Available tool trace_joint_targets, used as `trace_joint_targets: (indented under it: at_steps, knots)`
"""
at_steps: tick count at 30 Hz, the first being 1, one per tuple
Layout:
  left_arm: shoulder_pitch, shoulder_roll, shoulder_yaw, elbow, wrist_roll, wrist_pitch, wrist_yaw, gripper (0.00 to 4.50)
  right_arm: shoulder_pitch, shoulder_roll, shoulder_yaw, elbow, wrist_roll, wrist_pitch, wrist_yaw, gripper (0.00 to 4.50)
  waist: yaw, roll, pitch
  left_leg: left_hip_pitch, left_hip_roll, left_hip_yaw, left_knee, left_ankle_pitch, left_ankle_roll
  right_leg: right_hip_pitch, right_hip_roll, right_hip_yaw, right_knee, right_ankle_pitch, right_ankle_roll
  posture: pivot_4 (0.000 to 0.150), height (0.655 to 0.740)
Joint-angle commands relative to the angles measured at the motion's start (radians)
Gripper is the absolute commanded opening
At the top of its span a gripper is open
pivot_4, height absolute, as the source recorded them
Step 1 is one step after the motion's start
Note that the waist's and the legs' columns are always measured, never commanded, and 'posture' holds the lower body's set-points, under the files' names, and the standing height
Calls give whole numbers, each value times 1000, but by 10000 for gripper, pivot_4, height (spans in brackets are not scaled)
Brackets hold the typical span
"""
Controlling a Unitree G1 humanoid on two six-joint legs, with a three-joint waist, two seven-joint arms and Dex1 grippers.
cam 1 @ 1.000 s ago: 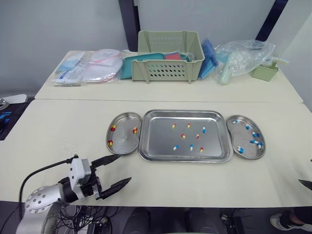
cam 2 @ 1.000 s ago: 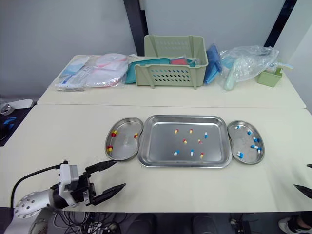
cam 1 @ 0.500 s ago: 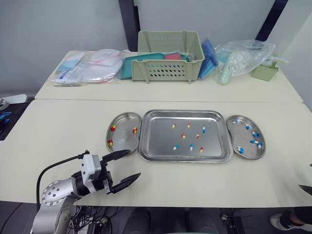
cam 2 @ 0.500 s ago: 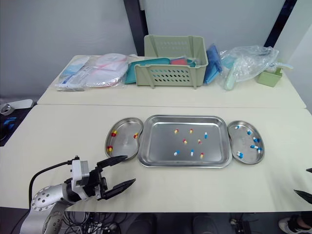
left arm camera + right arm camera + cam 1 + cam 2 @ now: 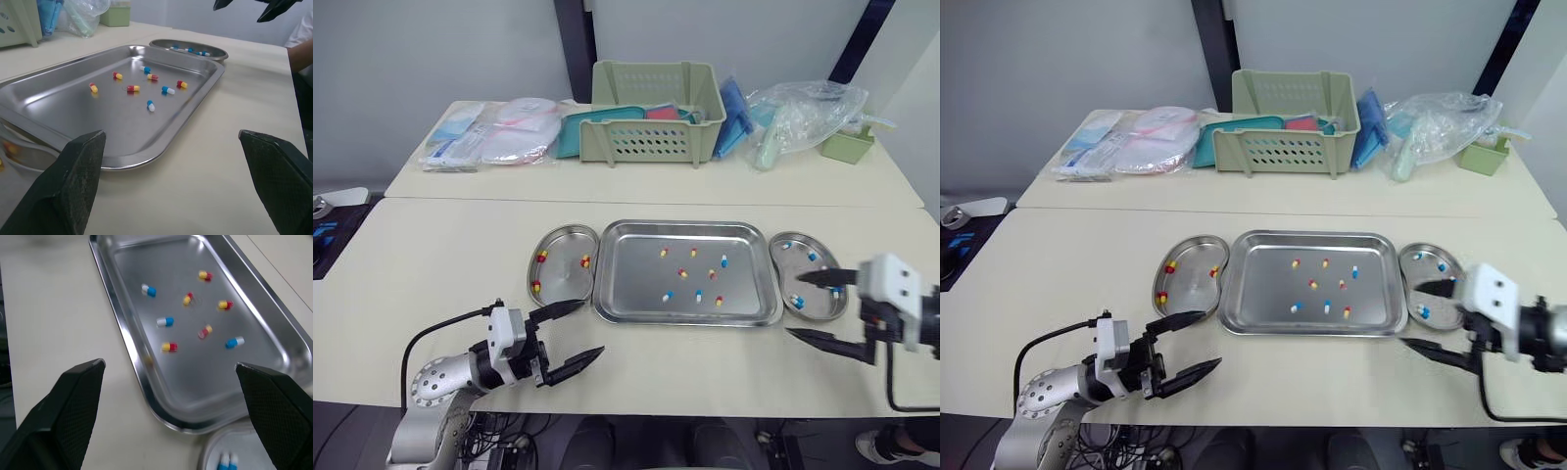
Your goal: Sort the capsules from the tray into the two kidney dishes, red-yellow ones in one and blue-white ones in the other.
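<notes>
Claws are both held wide open and empty; the left claw (image 5: pixel 590 328) is poised off the tray's (image 5: pixel 636 284) near left corner, by the left dish (image 5: pixel 560 279); the right claw (image 5: pixel 795 305) is set over the right dish (image 5: pixel 818 309); the capsules (image 5: pixel 681 273) are scattered mid-tray, inward of both claws and judged about equally reachable.

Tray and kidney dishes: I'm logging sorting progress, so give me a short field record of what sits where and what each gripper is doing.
tray: five red-yellow capsules and three blue-white capsules, unsorted
left dish: red-yellow ones only
right dish: blue-white ones only
left gripper: jaws open, empty, above the table near the tray's front left corner
right gripper: jaws open, empty, at the right dish's front edge
</notes>
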Motion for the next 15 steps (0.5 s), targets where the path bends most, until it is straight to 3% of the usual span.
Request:
trace_joint_targets:
  at_steps: [1, 3, 8, 15]
  knots:
    - [-7, -6, -14, -27, -2, -10, 9, 45000, -173, 60, 205, 38, -67, -3, -9, 43172, -1, 0, 0, 0, 0, 0, 0, 0, 0, 0, 0, 0, 0, 0, 0, 1500, 7400]
    - [-9, -8, -20, -29, 0, -10, 13, 45000, -266, 105, 307, 85, -109, -13, 6, 39786, -2, -1, 0, 0, 0, 0, 0, 0, 0, -1, 0, 0, 0, 0, 0, 1500, 7400]
    - [-11, -8, -30, -33, 1, -13, 23, 45000, -406, 174, 475, 198, -216, -83, 67, 23262, 2, -1, 0, -2, 0, -1, 0, 0, 0, -2, 0, -1, 0, 0, 0, 1500, 7400]
    - [-5, -13, -43, -38, 12, -20, 32, 45000, -639, 362, 680, 459, -386, -186, 117, 23262, -12, 0, 0, 0, 0, -1, 0, 0, 0, -2, 0, -1, 1, 0, 0, 1500, 7400]
